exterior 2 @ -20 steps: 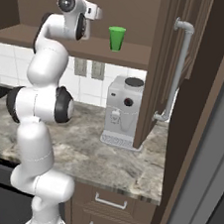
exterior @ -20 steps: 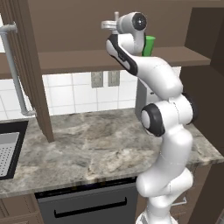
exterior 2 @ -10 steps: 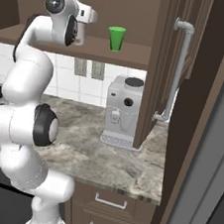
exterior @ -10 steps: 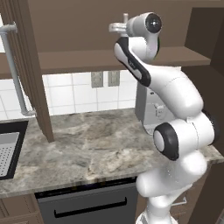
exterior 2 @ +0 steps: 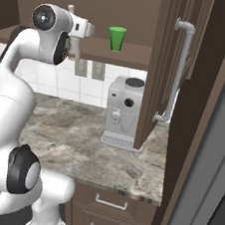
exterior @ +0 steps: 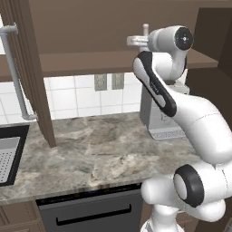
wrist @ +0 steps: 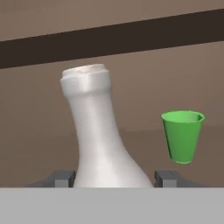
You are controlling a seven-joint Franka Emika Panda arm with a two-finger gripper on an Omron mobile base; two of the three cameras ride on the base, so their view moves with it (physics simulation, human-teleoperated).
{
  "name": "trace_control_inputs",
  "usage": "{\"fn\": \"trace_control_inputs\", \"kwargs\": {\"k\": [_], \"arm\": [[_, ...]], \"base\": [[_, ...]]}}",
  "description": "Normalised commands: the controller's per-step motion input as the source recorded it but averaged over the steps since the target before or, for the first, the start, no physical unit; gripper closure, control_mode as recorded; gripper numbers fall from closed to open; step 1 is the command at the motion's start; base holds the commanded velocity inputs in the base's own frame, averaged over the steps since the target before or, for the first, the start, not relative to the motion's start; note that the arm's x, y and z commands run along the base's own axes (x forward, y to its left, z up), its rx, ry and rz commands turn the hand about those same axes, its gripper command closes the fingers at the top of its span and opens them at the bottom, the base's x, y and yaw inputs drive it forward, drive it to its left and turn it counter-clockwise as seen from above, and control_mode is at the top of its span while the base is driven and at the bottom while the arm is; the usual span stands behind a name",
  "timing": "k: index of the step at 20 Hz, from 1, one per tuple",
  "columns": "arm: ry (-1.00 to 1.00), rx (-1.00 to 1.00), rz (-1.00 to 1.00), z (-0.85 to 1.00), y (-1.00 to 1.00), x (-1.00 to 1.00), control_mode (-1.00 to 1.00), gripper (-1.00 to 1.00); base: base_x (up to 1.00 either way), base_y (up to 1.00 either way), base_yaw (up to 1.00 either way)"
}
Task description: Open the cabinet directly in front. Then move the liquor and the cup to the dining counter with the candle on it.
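Grey-necked liquor (wrist: pixel 98 135) upright, neck up, between jaws.

In front of the open cabinet (exterior 2: pixel 142 53), the liquor (wrist: pixel 98 135) is held directly ahead between the fingertips (wrist: pixel 59 178), blocking the middle. The cup (wrist: pixel 183 135) stands apart to its right, with bare shelf between them and behind.
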Motion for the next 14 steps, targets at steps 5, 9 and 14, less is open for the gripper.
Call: {"fn": "trace_control_inputs", "kwargs": {"k": [5,9,14], "arm": [[0.08,0.00,0.00,-0.58,-0.01,-1.00,-1.00,1.00],[0.08,0.00,0.00,-0.63,0.00,-1.00,-1.00,1.00],[-0.10,0.03,0.00,-0.26,-0.01,-1.00,-1.00,1.00]], "base": [[0.00,0.00,0.00],[0.00,0.00,0.00],[0.00,0.00,0.00]]}}
